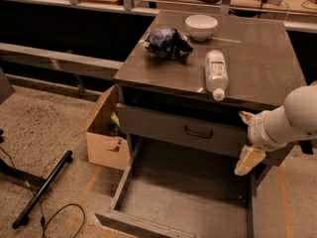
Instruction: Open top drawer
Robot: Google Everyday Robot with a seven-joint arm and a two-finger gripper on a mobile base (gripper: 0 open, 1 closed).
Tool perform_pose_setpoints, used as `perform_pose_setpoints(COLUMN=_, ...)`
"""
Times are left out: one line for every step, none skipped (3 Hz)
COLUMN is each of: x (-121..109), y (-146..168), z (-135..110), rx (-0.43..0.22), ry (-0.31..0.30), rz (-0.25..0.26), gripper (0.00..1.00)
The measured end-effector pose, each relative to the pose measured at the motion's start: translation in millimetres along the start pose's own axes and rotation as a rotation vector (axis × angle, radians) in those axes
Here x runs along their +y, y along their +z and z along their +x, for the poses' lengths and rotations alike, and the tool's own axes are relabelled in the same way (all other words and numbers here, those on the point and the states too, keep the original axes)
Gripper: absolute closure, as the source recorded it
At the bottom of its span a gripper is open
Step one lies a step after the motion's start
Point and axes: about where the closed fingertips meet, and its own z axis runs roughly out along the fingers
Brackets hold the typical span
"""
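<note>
The top drawer (168, 128) is a wide grey metal drawer under the cabinet top, with a small black curved handle (198, 132) at its centre. A dark gap shows above its front panel. My gripper (247, 140) is at the right end of the drawer front, to the right of the handle and apart from it. Its cream fingers (249, 160) are spread open and hold nothing. The white arm (292, 118) comes in from the right edge.
Below, a second grey drawer (143, 224) without a visible handle is pulled far out over the floor. On the cabinet top (257, 48) lie a clear bottle (216, 73), a white bowl (201, 26) and a crumpled blue bag (167, 42). A cardboard box (104, 133) stands at the left, with a black bar (42, 190) and a cable (64, 214) on the floor.
</note>
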Motion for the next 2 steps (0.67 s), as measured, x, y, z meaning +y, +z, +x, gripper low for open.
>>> perform_pose_setpoints(x=-8, y=18, z=8, rx=0.005, ry=-0.022, rz=-0.015, gripper=0.00)
perform_pose_setpoints(x=-13, y=31, z=15, rx=0.011, ry=-0.031, rz=-0.029, gripper=0.17)
